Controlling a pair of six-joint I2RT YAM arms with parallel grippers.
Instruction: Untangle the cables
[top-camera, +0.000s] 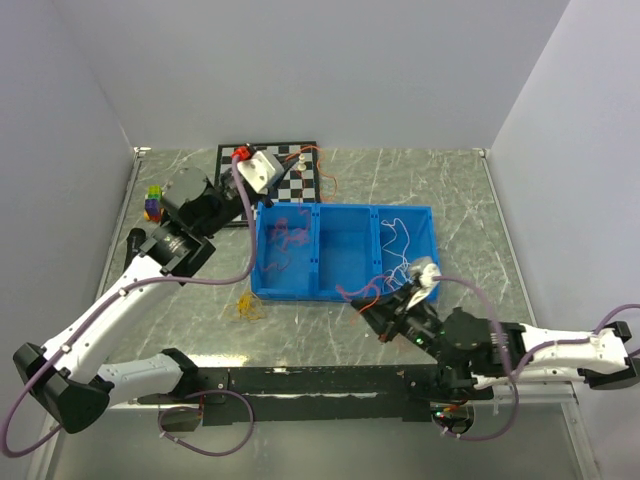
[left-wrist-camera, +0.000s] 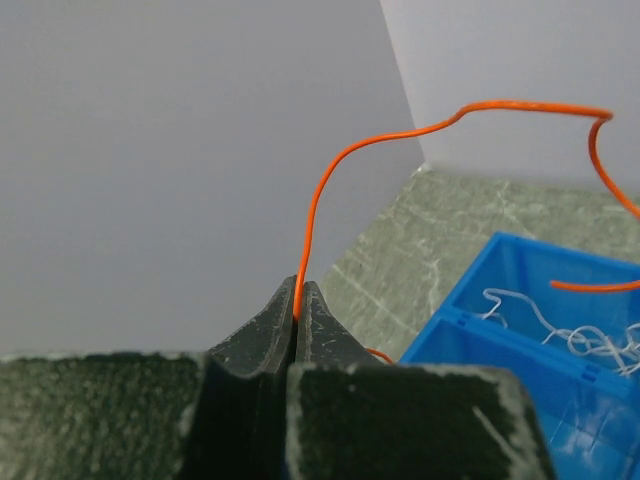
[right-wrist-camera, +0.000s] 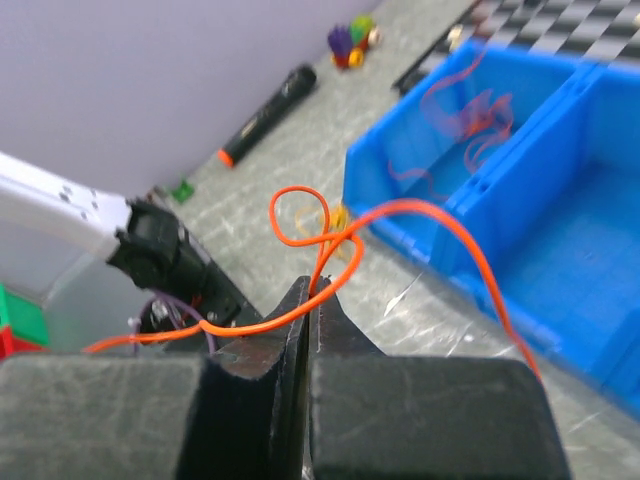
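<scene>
- My left tool (left-wrist-camera: 298, 300) is pressed together, pinching an orange cable (left-wrist-camera: 330, 180) that rises from its tip and arcs over toward the blue bin (top-camera: 300, 290).
- My right tool (right-wrist-camera: 312, 295) is clamped tight on an orange loop (right-wrist-camera: 300, 215); I cannot tell if it is the same cable.
- Red cables (top-camera: 285, 240) lie in the bin's left compartment and white cables (top-camera: 400, 245) in the right one.
- A yellow tangle (top-camera: 248, 305) sits on the tabletop (top-camera: 450, 190), just beside the bin.

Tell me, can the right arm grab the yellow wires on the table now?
Probably not yet. The right gripper is shut on an orange cable, so its jaws are busy. The yellow wires lie uncovered on the table near the blue bin.
</scene>
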